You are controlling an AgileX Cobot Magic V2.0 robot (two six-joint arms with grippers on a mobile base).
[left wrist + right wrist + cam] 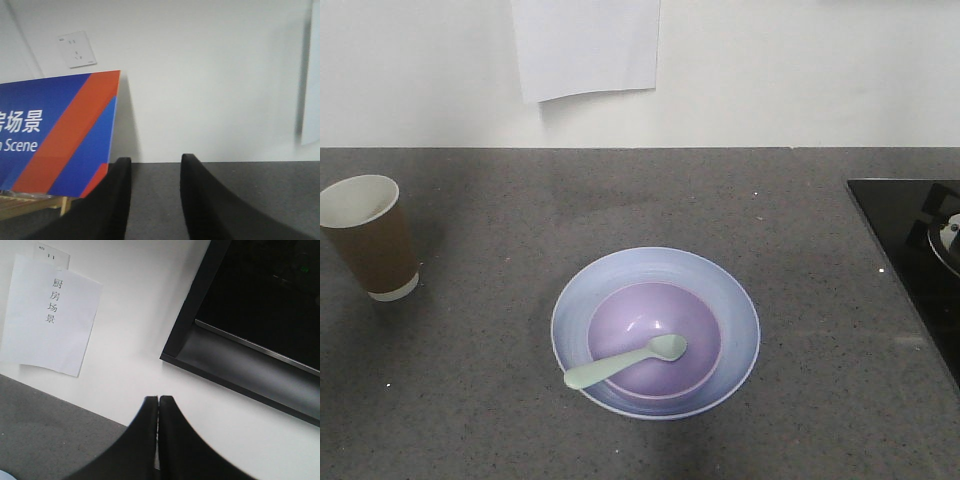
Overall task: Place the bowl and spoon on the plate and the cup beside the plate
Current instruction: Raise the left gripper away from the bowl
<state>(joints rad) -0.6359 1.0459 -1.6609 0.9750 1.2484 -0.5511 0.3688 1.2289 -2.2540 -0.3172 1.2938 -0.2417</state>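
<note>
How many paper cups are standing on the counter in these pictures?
1. The cup stands upright at the far left of the counter, apart from the plate. More could sit outside the front view's edges.

A mock kitchen set: a speckled grey stone desk (620, 200) against a white wall, a black glass hob (910, 250) at three o'clock, and a paper sign (50, 315) reading "kitchen scene" in Chinese at twelve o'clock.
</note>
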